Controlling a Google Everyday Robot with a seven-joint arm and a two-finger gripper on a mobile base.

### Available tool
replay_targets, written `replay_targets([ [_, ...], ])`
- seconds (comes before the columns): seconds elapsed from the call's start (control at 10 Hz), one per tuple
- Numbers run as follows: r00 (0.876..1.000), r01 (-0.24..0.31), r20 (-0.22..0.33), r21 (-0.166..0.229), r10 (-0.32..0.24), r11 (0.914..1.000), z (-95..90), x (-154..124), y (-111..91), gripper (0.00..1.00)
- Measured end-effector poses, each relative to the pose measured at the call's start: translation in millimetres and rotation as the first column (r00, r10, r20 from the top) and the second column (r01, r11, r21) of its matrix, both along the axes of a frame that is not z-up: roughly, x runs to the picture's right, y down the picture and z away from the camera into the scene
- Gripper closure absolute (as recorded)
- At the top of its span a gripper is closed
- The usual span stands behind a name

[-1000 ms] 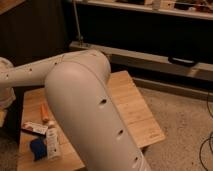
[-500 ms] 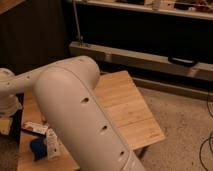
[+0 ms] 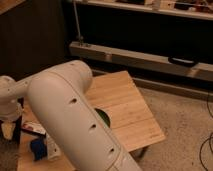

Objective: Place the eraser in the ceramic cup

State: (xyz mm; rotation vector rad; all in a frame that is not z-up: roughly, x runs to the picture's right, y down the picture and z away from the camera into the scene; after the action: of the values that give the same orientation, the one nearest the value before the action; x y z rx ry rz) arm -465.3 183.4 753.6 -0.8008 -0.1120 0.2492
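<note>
The eraser [image 3: 34,130], a small flat white block with red and dark markings, lies on the wooden table [image 3: 122,107] near its left front. My big white arm [image 3: 70,115] crosses the view from the bottom to the left. The gripper [image 3: 9,122] hangs below the wrist at the far left edge, left of the eraser and close to it. A pale shape [image 3: 7,132] sits under the wrist; I cannot tell whether it is the ceramic cup or part of the gripper. No other cup shows.
A green bowl [image 3: 103,118] peeks out from behind the arm at the table's middle. A blue flat piece [image 3: 37,148] and a white bottle [image 3: 53,148] lie at the front left. A dark shelf unit [image 3: 145,60] stands behind the table, with speckled floor [image 3: 185,130] to the right.
The arm has swung left and lower, uncovering more of the table top and the edge of the green bowl. The eraser has not moved.
</note>
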Motion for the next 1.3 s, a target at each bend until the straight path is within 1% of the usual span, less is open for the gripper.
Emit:
replay_targets([
  [0.1,1.0,-0.019,-0.018,-0.011,0.018,0.9998,8.6,3.6,2.8,0.2],
  [0.3,0.999,-0.036,-0.042,-0.025,0.035,0.999,23.8,6.6,8.6,0.2],
  [0.5,0.998,-0.044,-0.053,-0.033,0.042,0.9985,35.2,3.5,12.4,0.2],
  [0.6,0.998,-0.043,-0.052,-0.031,0.041,0.9986,36.8,1.1,11.6,0.2],
  [0.8,0.998,-0.028,-0.063,-0.03,0.026,0.9992,43.1,1.8,16.4,0.2],
  [1.2,0.996,-0.028,-0.09,-0.039,0.024,0.9988,55.7,5.5,18.3,0.2],
  [1.3,0.995,-0.026,-0.096,-0.042,0.022,0.9988,60.3,7.0,18.7,0.22],
])
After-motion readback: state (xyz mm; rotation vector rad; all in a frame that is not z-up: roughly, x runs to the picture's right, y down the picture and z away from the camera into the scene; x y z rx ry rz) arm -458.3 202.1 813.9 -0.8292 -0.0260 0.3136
